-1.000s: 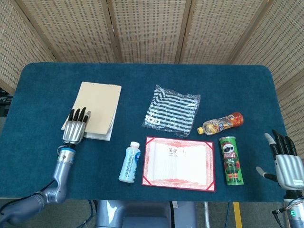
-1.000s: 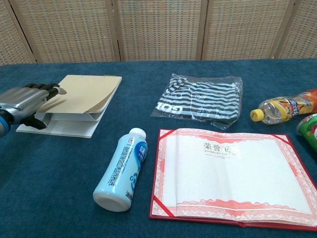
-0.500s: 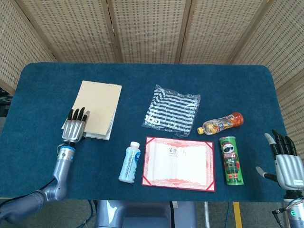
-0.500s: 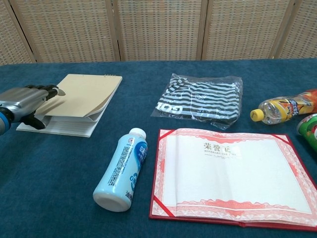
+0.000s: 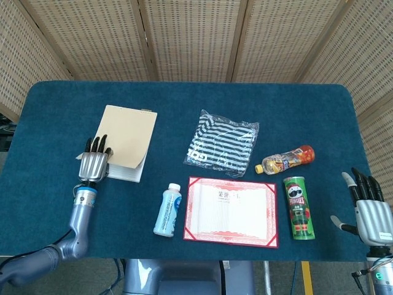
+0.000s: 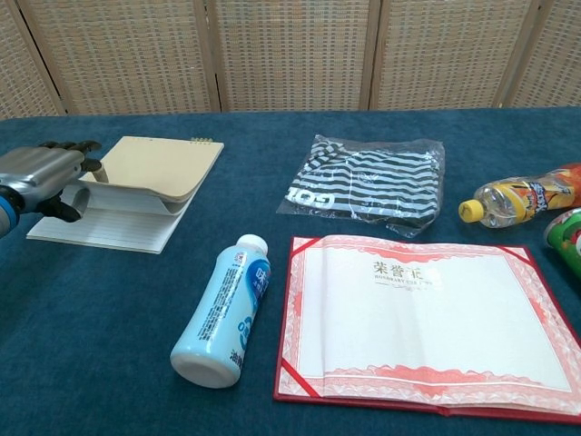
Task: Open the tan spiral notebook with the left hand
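The tan spiral notebook (image 5: 127,136) lies at the left of the blue table, its spiral at the far edge. My left hand (image 5: 94,163) is at its near-left corner. In the chest view this left hand (image 6: 41,173) holds the tan cover (image 6: 154,168), fingers on top and thumb beneath. The cover is lifted and curved upward, and lined white pages (image 6: 100,232) show under it. My right hand (image 5: 368,206) rests off the table's right front corner, fingers spread and holding nothing.
A striped packet (image 5: 222,144) lies mid-table. In front of it are a white-blue bottle (image 5: 167,209) on its side and an open red certificate folder (image 5: 231,211). A green chip can (image 5: 298,207) and an orange drink bottle (image 5: 287,158) lie to the right.
My left hand has moved left and up with the cover's edge. The cover stands higher off the pages, and more of the lined page shows. The right hand has not moved.
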Controlling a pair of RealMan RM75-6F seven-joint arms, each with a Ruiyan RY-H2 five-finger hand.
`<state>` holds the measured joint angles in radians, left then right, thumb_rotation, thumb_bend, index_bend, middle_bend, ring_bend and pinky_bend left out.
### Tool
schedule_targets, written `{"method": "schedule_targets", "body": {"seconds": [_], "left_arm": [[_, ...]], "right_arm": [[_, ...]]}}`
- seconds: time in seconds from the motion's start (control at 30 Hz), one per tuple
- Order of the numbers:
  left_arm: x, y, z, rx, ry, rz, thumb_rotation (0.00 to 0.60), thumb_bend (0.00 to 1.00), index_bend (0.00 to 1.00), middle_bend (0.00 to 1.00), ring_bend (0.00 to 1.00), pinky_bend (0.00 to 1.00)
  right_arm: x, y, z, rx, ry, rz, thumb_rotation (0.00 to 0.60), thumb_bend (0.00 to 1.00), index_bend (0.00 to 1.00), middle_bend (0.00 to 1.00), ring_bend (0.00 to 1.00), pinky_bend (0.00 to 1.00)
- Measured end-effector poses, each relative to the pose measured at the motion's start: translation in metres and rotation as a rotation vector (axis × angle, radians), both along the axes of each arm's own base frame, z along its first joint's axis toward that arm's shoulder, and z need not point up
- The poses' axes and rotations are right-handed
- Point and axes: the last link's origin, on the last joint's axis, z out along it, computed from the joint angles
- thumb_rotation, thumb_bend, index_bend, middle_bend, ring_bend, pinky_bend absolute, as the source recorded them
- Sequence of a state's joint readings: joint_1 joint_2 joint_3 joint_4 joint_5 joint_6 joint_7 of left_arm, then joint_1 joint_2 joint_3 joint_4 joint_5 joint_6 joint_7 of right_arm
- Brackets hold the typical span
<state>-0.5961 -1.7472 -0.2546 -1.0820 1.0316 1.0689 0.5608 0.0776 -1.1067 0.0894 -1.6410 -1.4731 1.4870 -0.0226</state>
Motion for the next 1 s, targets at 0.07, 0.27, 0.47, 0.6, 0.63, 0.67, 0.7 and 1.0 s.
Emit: {"method": "schedule_targets", "body": {"seconds": [0.07,0.27,0.47,0.6,0.63,0.67,0.7,1.0], "left_arm": [[-0.001,0.001,0.002,0.013,-0.004,-0.002,0.600,0.71,0.75,0.00,0.00,0.00],[-0.005,0.004,0.005,0.031,-0.016,0.001,0.600,0.72,0.78,0.00,0.00,0.00],[-0.007,-0.001,0.009,0.035,-0.005,-0.018,0.600,0.72,0.79,0.00,0.00,0.00],[-0.009,-0.006,0.012,0.034,0.002,-0.032,0.600,0.72,0.79,0.00,0.00,0.00],[-0.009,-0.007,0.013,0.033,0.002,-0.035,0.600,0.72,0.79,0.00,0.00,0.00],[-0.010,-0.009,0.013,0.033,0.002,-0.040,0.600,0.72,0.79,0.00,0.00,0.00],[-0.010,-0.010,0.014,0.033,0.002,-0.043,0.600,0.72,0.79,0.00,0.00,0.00],[-0.011,-0.020,0.020,0.036,-0.002,-0.059,0.600,0.72,0.80,0.00,0.00,0.00]], "right_arm": [[0.000,0.000,0.000,-0.001,-0.002,0.000,0.600,0.05,0.03,0.00,0.00,0.00],[0.000,0.000,0.000,-0.004,-0.007,0.003,0.600,0.05,0.03,0.00,0.00,0.00],[0.000,0.000,0.000,-0.007,-0.012,0.005,0.600,0.05,0.03,0.00,0.00,0.00],[0.000,0.000,0.000,-0.005,-0.013,0.006,0.600,0.05,0.03,0.00,0.00,0.00],[0.001,0.000,0.000,-0.006,-0.013,0.007,0.600,0.05,0.03,0.00,0.00,0.00],[0.001,0.000,0.000,-0.007,-0.012,0.007,0.600,0.05,0.03,0.00,0.00,0.00],[0.001,0.000,0.000,-0.007,-0.013,0.007,0.600,0.05,0.03,0.00,0.00,0.00],[0.000,-0.001,0.000,-0.007,-0.015,0.007,0.600,0.04,0.03,0.00,0.00,0.00]]}}
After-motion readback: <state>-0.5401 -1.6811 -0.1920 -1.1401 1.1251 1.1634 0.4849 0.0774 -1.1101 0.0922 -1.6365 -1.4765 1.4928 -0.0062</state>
